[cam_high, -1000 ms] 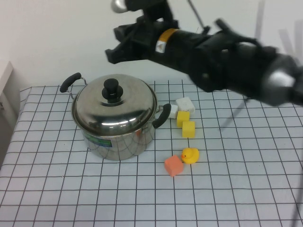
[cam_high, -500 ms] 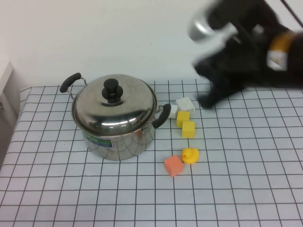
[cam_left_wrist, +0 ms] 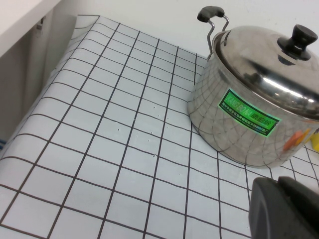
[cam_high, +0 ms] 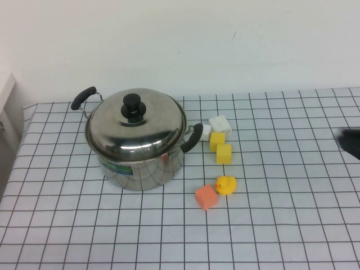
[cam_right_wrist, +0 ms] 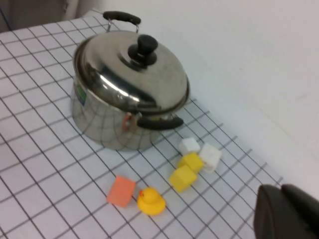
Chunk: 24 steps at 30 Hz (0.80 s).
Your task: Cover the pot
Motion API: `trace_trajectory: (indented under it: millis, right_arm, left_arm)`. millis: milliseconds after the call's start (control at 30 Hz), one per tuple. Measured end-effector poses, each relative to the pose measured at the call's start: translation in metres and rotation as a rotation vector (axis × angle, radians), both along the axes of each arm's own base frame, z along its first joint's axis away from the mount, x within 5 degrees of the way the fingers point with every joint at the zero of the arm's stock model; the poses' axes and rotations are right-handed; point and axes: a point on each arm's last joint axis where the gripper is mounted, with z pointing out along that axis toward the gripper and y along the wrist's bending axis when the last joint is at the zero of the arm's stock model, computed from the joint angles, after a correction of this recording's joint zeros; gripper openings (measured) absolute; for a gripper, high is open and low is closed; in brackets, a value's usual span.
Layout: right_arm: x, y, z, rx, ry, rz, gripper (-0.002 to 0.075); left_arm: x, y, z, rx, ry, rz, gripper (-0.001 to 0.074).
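The pot (cam_high: pixel 138 160) stands on the left half of the checkered tabletop (cam_high: pixel 281 225), and the domed lid (cam_high: pixel 135 125) with its black knob (cam_high: pixel 133 105) sits squarely on its rim, with no gap visible in any view. By that, the covering looks finished and the step in hand seems to be the retreat of the arms.

The right pincer (cam_high: pixel 351 143) shows only as a dark sliver at the right edge of the high view, well apart from the pot; in its own wrist view a bit of dark housing (cam_right_wrist: pixel 286 211) fills one corner, and whether it is open or closed I cannot tell. The left pincer (cam_left_wrist: pixel 286 206) is absent from the high view; its wrist camera looks at the pot's green label (cam_left_wrist: pixel 249 119) from the side, near but not touching, and again I cannot tell its state.

To the right of the pot lie two white blocks (cam_high: pixel 220 124), two yellow blocks (cam_high: pixel 223 153), a yellow duck (cam_high: pixel 226 184) and an orange block (cam_high: pixel 206 197), all untouched. The next move probably asks for nothing beyond parking both arms without brushing the pot's black handles (cam_high: pixel 192 136)
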Motion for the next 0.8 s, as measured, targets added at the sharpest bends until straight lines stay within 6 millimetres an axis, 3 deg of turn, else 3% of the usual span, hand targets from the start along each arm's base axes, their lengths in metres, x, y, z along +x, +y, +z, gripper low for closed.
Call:
trace_trajectory:
  millis: [267,567,800]
  right_arm:
    - [-0.047,-0.046,-0.019,0.054,-0.033,-0.069,-0.0002]
    - [-0.071,-0.092,-0.078,0.149,-0.086,-0.373,-0.0002]
    - [-0.088,-0.111,-0.120,0.253,-0.123,-0.647,-0.0002]
  left_arm:
    - [0.000,0.000,0.000,0.003,0.000,-0.001,-0.0002]
    - [0.000,0.000,0.000,0.003,0.000,-0.001,-0.0002]
    - [0.000,0.000,0.000,0.003,0.000,-0.001,-0.0003]
